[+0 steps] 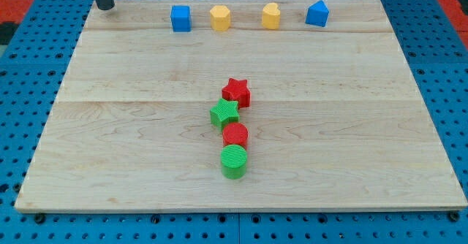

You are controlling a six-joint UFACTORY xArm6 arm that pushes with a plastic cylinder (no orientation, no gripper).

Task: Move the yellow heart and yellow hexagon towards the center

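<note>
Step in hand: not yet begun; both yellow blocks sit in the row along the board's 12 o'clock edge.
My tip: a bare rod, grasping nothing, at the 10 o'clock corner, well apart from every block.
Yellow hexagon: just beside the blue cube, on its 3 o'clock side.
Yellow heart: probably the heart, its lobes too small to confirm; the blue triangular block stands at its 3 o'clock.
Next move: I judge my tip must pass to the 12 o'clock side of one yellow block, then push toward 6 o'clock.
Centre column: red star, green star, red cylinder, green cylinder, touching in a chain.
Materials: ridged plastic blocks; smooth pale wooden board.
</note>
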